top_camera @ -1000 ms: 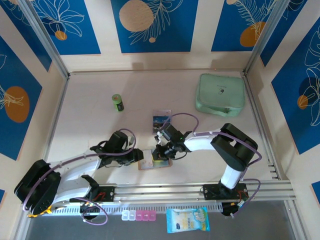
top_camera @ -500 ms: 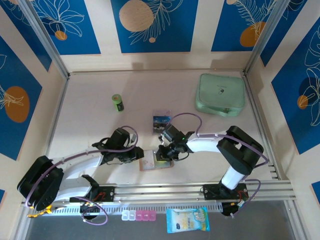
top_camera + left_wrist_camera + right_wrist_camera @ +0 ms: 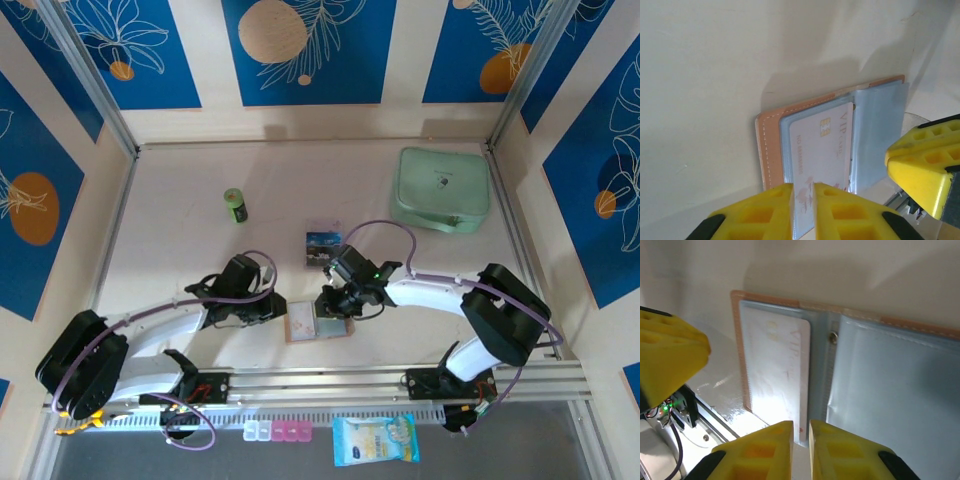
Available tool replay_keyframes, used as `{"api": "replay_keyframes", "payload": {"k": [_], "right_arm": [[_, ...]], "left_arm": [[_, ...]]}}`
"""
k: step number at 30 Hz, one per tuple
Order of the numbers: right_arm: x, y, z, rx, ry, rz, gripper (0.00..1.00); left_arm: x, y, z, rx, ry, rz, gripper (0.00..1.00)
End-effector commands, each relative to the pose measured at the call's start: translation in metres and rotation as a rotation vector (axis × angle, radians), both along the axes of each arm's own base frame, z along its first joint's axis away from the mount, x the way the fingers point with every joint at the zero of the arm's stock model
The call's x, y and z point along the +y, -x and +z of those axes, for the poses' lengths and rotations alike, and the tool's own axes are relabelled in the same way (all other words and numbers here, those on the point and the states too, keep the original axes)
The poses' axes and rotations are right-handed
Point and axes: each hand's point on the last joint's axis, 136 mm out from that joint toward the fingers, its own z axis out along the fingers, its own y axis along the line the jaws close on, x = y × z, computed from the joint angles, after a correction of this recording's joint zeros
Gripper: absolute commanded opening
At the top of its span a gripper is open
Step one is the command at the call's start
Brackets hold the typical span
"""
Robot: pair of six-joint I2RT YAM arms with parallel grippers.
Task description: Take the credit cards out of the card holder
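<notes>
1. Nearest, in front of the table's (image 3: 200, 260) near edge, a blue-and-white packet (image 3: 375, 440) lies beside a strip of small white and pink boxes (image 3: 279, 431).
2. The card holder (image 3: 305, 325) lies open and flat at the middle of the table's near edge. Its grey-blue pockets face up inside a tan border.
3. A white card (image 3: 822, 150) sits in the pocket on the left arm's side.
4. The left tool (image 3: 804, 192) reaches in from the left, its jaws narrow. The white card's end shows in the gap; I cannot tell whether it is pinched.
5. The right tool (image 3: 800, 430) hangs over the holder beside the fold, also narrow. I cannot tell whether it grips anything.
6. Farther, toward the table's middle, a printed card (image 3: 323, 246) lies flat, apart from the holder.
7. Farther again, a green cylinder (image 3: 235, 205) stands left of the middle, and a mint-green case (image 3: 441, 188) lies near the far right corner.
</notes>
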Motion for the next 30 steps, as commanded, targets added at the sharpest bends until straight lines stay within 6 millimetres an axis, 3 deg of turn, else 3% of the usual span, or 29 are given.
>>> {"api": "replay_keyframes", "payload": {"k": [1, 9, 30], "right_arm": [[0.006, 0.003, 0.004, 0.017, -0.053, -0.005, 0.18], [0.022, 0.0, -0.004, 0.049, -0.116, 0.003, 0.21], [0.02, 0.002, -0.026, 0.075, -0.051, 0.011, 0.21]], "left_arm": [[-0.008, -0.008, 0.01, -0.016, 0.041, -0.004, 0.14], [-0.017, -0.007, 0.003, 0.008, 0.066, -0.02, 0.08], [-0.019, 0.0, -0.016, 0.051, 0.027, -0.038, 0.04]]}}
